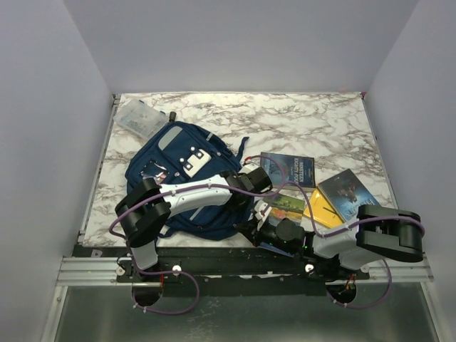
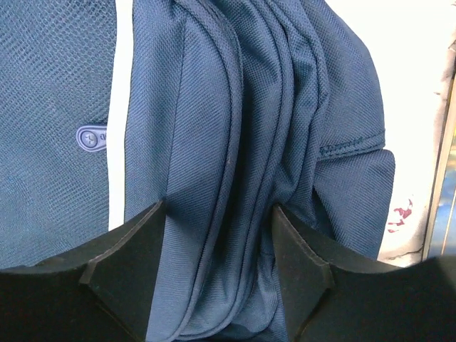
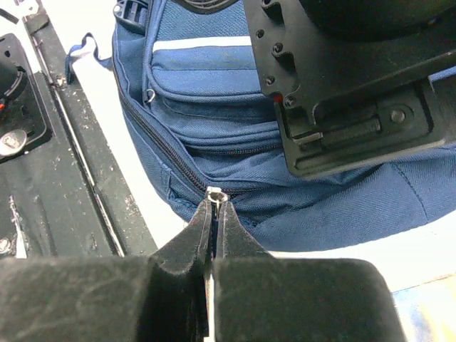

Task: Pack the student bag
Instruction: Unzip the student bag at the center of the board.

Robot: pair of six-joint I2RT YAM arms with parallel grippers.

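Pinching zipper pull (image 3: 215, 193) | right end effector (image 3: 215, 208) | student bag (image 3: 206, 92)

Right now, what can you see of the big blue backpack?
The student bag is navy woven fabric with grey stripes, a white front patch, zipped pockets and blue straps. It lies flat, front up, on the marble table. The right pincer is shut on a metal zip pull at its side; the left pincer stands open over its folds.
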